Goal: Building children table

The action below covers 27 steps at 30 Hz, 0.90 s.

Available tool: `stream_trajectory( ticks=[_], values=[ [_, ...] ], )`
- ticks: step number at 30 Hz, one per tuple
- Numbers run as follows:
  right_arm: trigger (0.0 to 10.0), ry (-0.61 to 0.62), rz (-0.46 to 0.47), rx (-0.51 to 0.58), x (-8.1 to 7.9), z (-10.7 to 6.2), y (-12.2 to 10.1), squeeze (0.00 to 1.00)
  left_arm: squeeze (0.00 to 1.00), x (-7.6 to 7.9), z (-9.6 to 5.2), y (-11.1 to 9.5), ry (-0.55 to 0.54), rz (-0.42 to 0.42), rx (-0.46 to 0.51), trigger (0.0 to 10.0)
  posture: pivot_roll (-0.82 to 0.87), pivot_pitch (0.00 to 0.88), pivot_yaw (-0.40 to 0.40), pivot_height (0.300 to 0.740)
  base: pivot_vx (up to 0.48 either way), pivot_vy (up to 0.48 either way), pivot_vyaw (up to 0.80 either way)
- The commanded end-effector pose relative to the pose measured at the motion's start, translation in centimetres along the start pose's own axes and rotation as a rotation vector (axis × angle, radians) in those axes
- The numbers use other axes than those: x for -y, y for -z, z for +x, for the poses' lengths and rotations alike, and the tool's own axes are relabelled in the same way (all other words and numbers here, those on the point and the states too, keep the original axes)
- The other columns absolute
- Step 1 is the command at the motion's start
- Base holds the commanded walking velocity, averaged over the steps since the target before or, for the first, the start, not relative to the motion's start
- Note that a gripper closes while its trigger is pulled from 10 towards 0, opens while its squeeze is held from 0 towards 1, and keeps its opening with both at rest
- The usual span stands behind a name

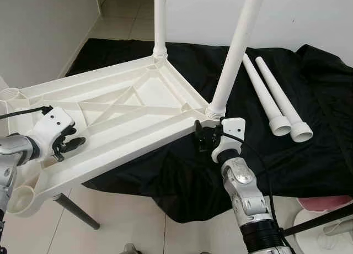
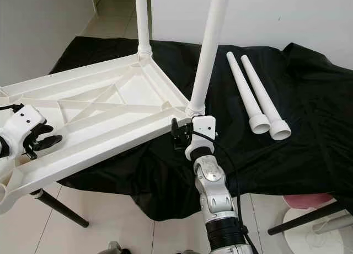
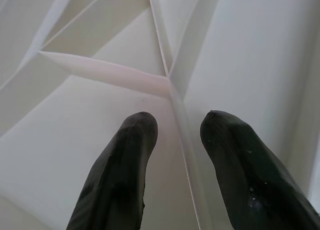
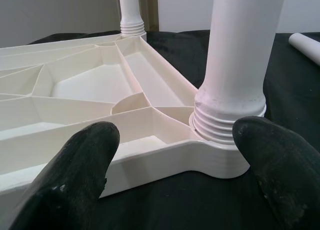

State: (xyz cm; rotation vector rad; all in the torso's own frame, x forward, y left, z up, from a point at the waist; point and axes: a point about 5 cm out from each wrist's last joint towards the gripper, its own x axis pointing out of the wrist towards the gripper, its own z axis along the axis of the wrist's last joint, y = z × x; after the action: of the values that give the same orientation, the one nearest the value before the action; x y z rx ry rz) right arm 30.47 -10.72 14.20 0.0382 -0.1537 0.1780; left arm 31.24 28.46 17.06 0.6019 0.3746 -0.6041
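While left gripper [image 1: 70, 139] straddles a rib, right gripper [image 1: 203, 137] (fingers apart) flanks tabletop [image 1: 138, 107] corner

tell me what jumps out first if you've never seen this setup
A big white tabletop lies upside down, ribs showing, partly on a black cloth, with two white legs already standing up from its right-hand corners. The right gripper sits open at the nearer leg's socket, the left gripper open over the underside. Two loose legs lie side by side on the cloth.
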Motion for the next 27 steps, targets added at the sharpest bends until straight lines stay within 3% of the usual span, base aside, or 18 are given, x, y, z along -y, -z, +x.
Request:
stream_trajectory(
  ticks=[1, 4, 6, 7, 10, 15, 18, 21, 23, 27],
  values=[
    [10.0, -0.009, 0.008, -0.009, -0.2, 0.1, 0.3, 0.0, 0.0, -2.1, -0.4, 0.0, -0.341, -0.057, 0.038, 10.0, 0.01, 0.083, -0.028, 0.74, 0.0, 0.0, 0.0],
    [10.0, -0.009, 0.012, -0.01, -0.3, 0.1, 0.3, 0.0, 0.0, -2.6, -0.6, -0.2, -0.347, -0.111, 0.07, 10.0, 0.02, 0.086, -0.026, 0.74, 0.0, 0.0, 0.0],
    [10.0, -0.01, 0.014, -0.01, -0.4, 0.2, 0.3, 0.0, 0.0, -2.6, -0.5, 0.1, -0.332, -0.104, 0.05, 10.0, 0.02, 0.086, -0.024, 0.74, 0.0, 0.0, 0.0],
    [10.0, -0.011, 0.015, -0.008, -0.5, 0.3, 0.3, 0.0, 0.0, -1.6, 0.1, 1.2, -0.271, -0.074, -0.007, 10.0, 0.02, 0.088, -0.022, 0.74, 0.0, 0.0, 0.0],
    [10.0, -0.01, 0.017, -0.006, -0.5, 0.4, 0.2, 0.0, 0.0, -0.1, 0.9, 2.2, -0.197, -0.09, -0.044, 10.0, 0.02, 0.089, -0.016, 0.74, 0.0, 0.0, 0.0],
    [10.0, -0.007, 0.018, -0.003, -0.4, 0.4, 0.2, 0.0, 0.0, 0.9, 1.5, 2.8, -0.166, -0.121, -0.057, 10.0, 0.02, 0.09, -0.012, 0.74, 0.0, 0.0, 0.0],
    [10.0, -0.003, 0.019, -0.002, -0.4, 0.5, 0.2, 0.0, 0.0, 2.3, 2.2, 3.7, -0.105, -0.117, -0.106, 10.0, 0.02, 0.091, -0.007, 0.74, 0.0, 0.0, 0.0],
    [10.0, -0.001, 0.02, -0.004, -0.4, 0.5, 0.3, 0.0, 0.0, 3.1, 2.5, 3.8, -0.049, -0.12, -0.107, 10.0, 0.03, 0.093, -0.006, 0.74, 0.0, 0.0, 0.0],
    [10.0, -0.001, 0.024, -0.008, -0.6, 0.6, 0.4, 0.0, 0.0, 4.6, 2.7, 3.2, 0.061, -0.131, -0.08, 10.0, 0.03, 0.095, 0.002, 0.74, 0.0, 0.0, 0.0],
    [10.0, 0.003, 0.036, -0.018, -0.7, 0.8, 0.7, 0.0, 0.0, 5.4, 2.9, 2.8, 0.106, -0.128, -0.062, 10.0, 0.03, 0.095, 0.005, 0.74, 0.0, 0.0, 0.0]
  ],
)
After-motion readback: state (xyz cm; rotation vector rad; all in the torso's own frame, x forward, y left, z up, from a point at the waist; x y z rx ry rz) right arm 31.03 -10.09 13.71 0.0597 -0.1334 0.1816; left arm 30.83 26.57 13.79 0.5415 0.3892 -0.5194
